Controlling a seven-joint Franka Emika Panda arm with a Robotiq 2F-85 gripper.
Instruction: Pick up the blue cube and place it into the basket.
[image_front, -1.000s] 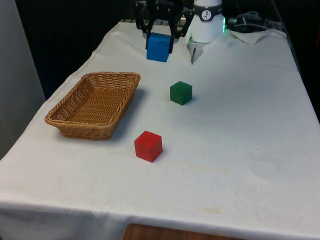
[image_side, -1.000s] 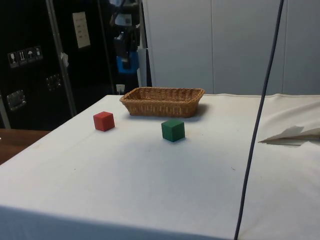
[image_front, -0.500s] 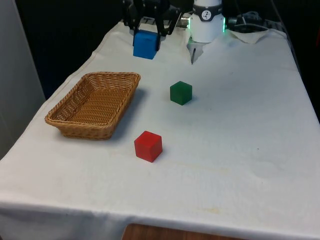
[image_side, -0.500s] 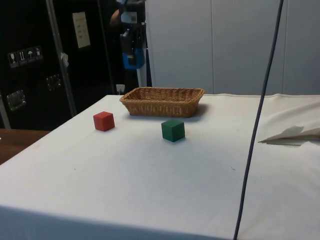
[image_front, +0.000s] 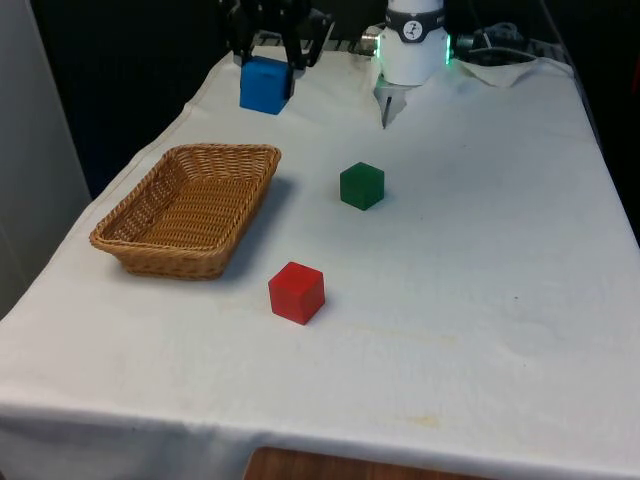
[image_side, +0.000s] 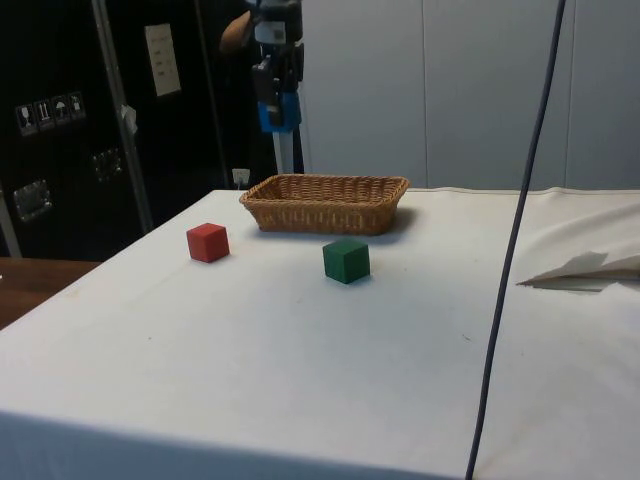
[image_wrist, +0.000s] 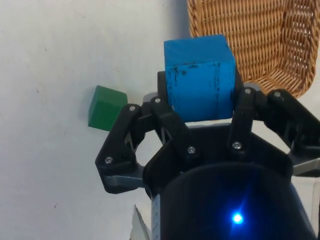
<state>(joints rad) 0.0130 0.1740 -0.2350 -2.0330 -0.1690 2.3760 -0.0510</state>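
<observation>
Blue cube up in the air, well above the cloth, beyond the basket's far end in the front view and a little toward that view's right. Clamped between the two fingers of the gripper, closed on opposite side faces, with top and front faces left showing in the wrist view. Probably light and rigid, wood or hard foam by the look; scuffed paint on one face, so likely not slippery. Flat parallel sides, an easy thing to pinch, and no sign of tilt or slip in the present hold. Not fragile by appearance; a short drop should do no harm.

Basket wicker, shallow, long and open-topped, resting on the cloth toward the front view's left. Low rim, wide mouth, nothing inside. In the side view, cube high above the basket's near-left end, so plenty of clearance over the rim. Wicker probably light enough to shift if knocked, so better to come down inside the walls than against them.

Green cube on the cloth just past the basket's far right corner, apart from it. Red cube nearer the camera, beside the basket's near corner, also apart. Neither between the held cube and the basket. Dark cable hanging across the side view, well clear of the work.
</observation>
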